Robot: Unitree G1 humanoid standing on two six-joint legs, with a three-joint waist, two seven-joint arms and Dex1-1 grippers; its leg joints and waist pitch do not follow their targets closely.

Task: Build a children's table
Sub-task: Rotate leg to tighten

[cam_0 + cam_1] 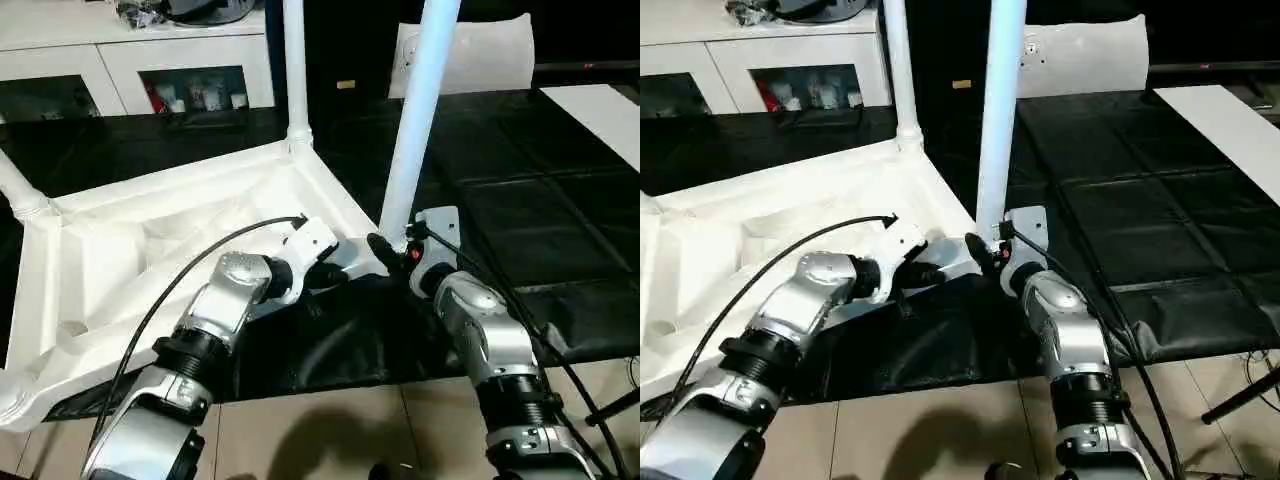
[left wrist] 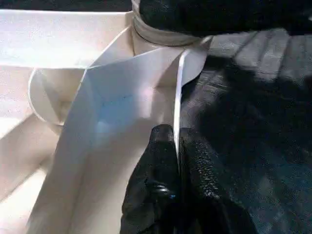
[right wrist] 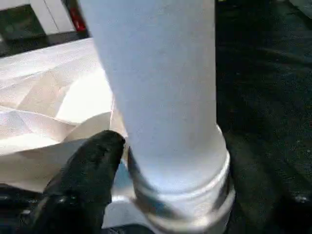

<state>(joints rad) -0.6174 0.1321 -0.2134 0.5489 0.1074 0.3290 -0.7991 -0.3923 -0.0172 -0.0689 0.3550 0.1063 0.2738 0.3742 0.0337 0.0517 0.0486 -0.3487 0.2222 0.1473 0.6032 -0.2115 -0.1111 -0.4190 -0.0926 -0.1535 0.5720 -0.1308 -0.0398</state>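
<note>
The left gripper [image 2: 176, 146] pinches the near rim of the upturned table top [image 1: 150, 260], and the right gripper [image 1: 392, 250] is open around the base of the near-right leg [image 1: 415, 120]. Three legs show, standing upright in corner sockets: near-right, far [image 1: 296, 70] and left [image 1: 15, 190]. The top lies ribbed side up on the black mat [image 1: 520, 200].

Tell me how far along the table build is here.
Done: the far leg stands in its socket, and another is fitted at the left corner. In hand: the right gripper is open around the near leg at its socket while the left gripper pinches the tabletop rim. Left: a fourth leg, if still missing, then turning it upright.
</note>
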